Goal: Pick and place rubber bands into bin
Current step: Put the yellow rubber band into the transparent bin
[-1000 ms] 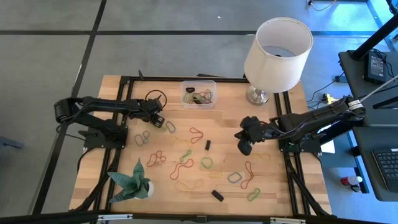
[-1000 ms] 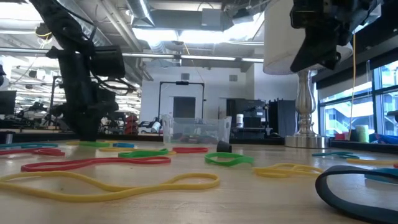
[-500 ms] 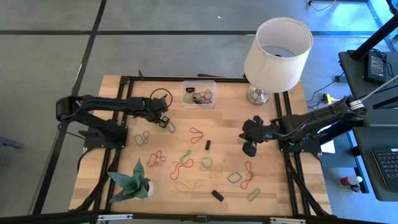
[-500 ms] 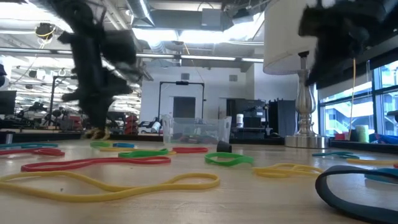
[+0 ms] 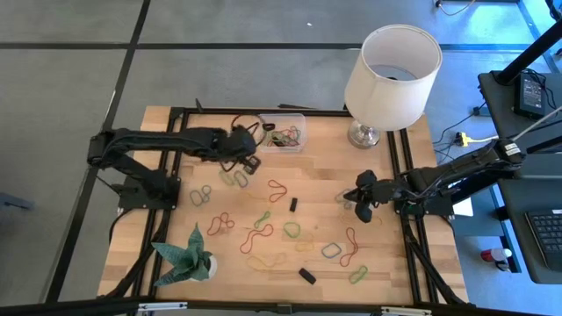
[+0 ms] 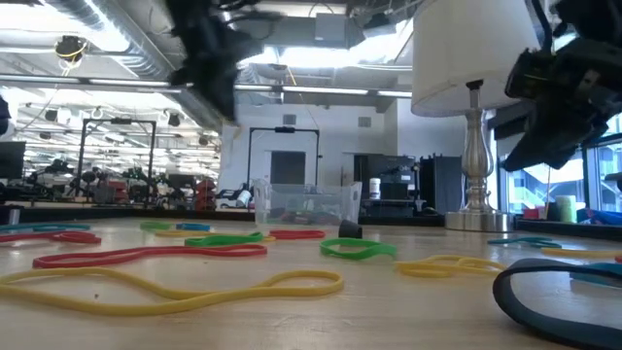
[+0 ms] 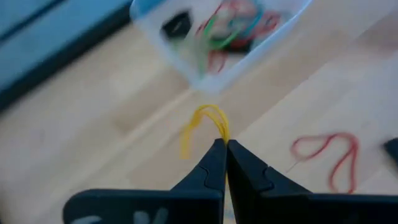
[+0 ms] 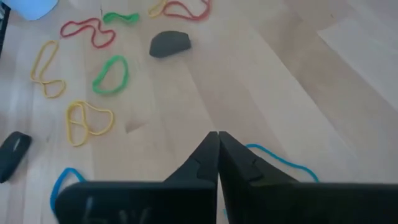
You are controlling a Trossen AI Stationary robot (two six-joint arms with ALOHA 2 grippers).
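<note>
**A:** Progress check? bin [image 5: 281, 132] at the worktop's [image 5: 395, 263] far edge is holding a few rubber bands [image 7: 233, 28]; most are still lying loose.

**B:** Left claw [image 7: 222, 144] is pinching a yellow band [image 7: 202, 127] just short of it, dangling lengthwise toward the bin; right claw [image 8: 217, 138] is closed, empty.

Right gripper [image 8: 217, 134] jaws pressed together over the wood surface [image 8: 298, 81]. A blue band [image 8: 283, 158] lies beside them. Green band [image 8: 111, 74], yellow bands [image 8: 87, 121], dark block [image 8: 169, 43] farther off.
</note>
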